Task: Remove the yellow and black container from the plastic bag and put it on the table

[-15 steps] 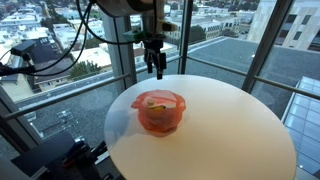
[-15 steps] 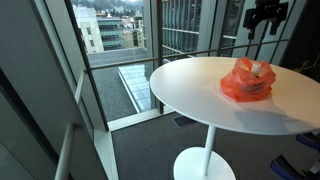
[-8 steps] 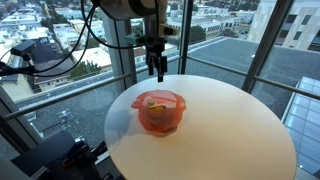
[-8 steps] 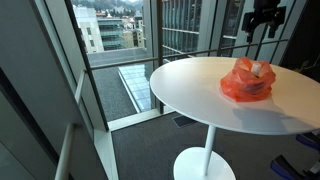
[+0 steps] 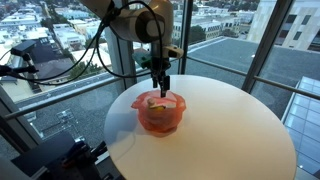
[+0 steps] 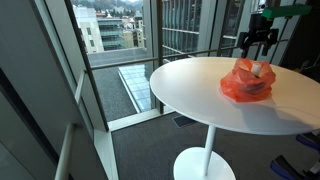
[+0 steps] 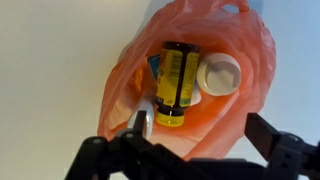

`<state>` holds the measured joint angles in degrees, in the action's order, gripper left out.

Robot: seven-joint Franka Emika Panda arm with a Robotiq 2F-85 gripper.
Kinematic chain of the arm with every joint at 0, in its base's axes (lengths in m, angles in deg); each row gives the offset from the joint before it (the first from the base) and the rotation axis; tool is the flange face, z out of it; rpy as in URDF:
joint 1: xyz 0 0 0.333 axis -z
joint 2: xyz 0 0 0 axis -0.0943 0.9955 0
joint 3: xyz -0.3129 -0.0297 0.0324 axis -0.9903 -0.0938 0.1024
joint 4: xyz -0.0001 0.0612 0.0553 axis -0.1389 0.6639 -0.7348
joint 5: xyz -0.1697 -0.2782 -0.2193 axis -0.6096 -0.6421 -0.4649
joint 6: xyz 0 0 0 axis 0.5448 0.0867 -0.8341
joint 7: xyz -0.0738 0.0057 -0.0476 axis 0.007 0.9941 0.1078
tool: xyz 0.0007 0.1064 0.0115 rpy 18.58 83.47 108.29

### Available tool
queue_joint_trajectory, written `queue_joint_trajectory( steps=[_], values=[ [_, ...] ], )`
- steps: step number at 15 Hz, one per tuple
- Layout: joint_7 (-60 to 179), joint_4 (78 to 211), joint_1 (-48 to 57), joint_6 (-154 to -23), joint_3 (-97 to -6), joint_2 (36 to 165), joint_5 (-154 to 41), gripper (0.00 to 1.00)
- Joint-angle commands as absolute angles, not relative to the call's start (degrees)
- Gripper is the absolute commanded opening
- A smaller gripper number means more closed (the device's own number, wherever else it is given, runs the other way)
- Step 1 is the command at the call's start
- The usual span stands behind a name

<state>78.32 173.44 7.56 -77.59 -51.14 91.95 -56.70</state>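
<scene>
Above the orange plastic bag [image 5: 160,115] on the round white surface [image 5: 225,130] hangs the claw [image 5: 160,86], its fingers spread apart and gripping nothing; inside the bag, in the wrist view, the yellow and black container [image 7: 178,82] lies beside a round white lid [image 7: 220,73].

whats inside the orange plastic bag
In the wrist view, the orange bag holds a yellow and black container lying on its side, with a round white object beside it. A bluish item is mostly covered by the container; anything beneath is hidden.
</scene>
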Motion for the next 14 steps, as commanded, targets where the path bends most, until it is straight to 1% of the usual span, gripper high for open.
queue_joint_trajectory(
  steps=[1, 6, 14],
  values=[
    [79.12, 176.24, 7.79, -82.26, -51.9, 92.7, -55.08, 1.0],
    [80.09, 179.89, 7.49, -87.14, -52.84, 93.88, -55.38, 1.0],
    [82.55, 182.12, 6.89, -90.4, -53.33, 95.76, -56.45, 1.0]
  ],
)
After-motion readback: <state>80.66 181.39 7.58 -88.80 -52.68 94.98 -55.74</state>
